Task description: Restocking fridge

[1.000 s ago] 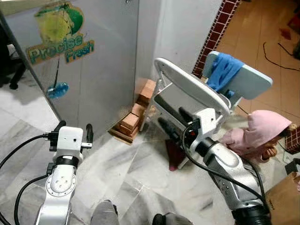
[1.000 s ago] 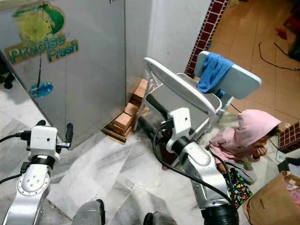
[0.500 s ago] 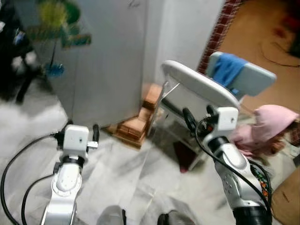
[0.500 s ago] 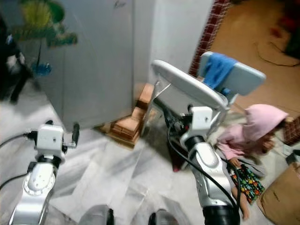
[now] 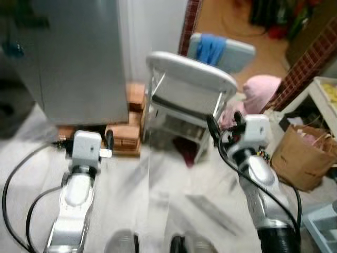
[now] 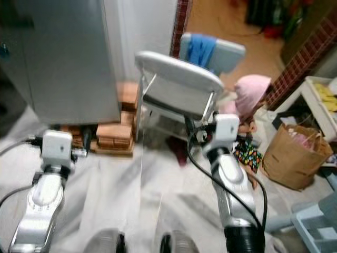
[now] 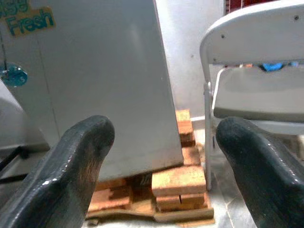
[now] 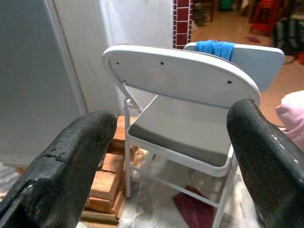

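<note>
A lived-in home: a grey fridge (image 5: 79,58) raised on bricks (image 7: 183,183) over marble floor (image 6: 158,179), a white folding chair (image 8: 183,90), a paper bag (image 5: 303,155) and tiled hallway beyond

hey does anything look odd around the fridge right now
Yes. The fridge stands propped on stacked bricks rather than on the floor, with a folding chair close beside it. A person in a pink hood sits on the floor behind the chair.
</note>
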Robot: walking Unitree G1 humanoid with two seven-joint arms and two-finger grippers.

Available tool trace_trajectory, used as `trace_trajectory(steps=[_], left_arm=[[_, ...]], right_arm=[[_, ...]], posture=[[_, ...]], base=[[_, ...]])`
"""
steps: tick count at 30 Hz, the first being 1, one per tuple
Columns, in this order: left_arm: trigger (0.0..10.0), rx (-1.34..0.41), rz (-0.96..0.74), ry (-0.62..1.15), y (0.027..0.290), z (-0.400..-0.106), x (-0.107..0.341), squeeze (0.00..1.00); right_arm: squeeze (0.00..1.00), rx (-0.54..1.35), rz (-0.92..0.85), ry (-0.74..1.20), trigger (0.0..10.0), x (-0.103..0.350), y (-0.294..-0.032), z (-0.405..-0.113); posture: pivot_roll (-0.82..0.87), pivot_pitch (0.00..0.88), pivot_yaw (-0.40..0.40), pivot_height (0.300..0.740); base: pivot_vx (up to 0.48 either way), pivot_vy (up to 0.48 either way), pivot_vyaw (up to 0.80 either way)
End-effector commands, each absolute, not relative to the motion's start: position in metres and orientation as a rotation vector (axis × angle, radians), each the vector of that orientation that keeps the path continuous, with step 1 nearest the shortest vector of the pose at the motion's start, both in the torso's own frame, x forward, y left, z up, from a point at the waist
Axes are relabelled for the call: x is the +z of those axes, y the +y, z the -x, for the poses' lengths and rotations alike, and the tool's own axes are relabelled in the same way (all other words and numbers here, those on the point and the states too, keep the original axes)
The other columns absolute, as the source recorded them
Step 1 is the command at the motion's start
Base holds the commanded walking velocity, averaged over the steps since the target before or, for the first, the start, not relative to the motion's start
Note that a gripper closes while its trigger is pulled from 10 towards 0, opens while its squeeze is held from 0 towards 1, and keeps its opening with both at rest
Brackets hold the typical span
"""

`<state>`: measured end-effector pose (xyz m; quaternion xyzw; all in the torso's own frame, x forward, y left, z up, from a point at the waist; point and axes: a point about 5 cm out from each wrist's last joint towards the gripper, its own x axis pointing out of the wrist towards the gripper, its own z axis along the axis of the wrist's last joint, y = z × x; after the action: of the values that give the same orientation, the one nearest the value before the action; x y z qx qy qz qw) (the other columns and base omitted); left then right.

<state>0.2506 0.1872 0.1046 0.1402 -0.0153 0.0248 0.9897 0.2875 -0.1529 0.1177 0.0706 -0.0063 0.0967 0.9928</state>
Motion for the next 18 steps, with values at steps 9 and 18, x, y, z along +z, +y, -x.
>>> trace_trajectory(steps=[9,18], left_arm=[[10.0,0.040,-0.267,-0.019,0.192,-0.249,0.104,0.00],[10.0,0.003,-0.244,-0.050,0.185,-0.253,0.109,0.00]], right_arm=[[0.00,0.168,-0.135,-0.056,10.0,0.124,-0.152,-0.291],[0.00,0.074,-0.135,-0.042,10.0,0.116,-0.161,-0.291]], posture=[[0.11,0.126,-0.062,0.740],[0.11,0.090,-0.046,0.740]], base=[[0.000,0.480,-0.80],[0.000,0.480,-0.28]])
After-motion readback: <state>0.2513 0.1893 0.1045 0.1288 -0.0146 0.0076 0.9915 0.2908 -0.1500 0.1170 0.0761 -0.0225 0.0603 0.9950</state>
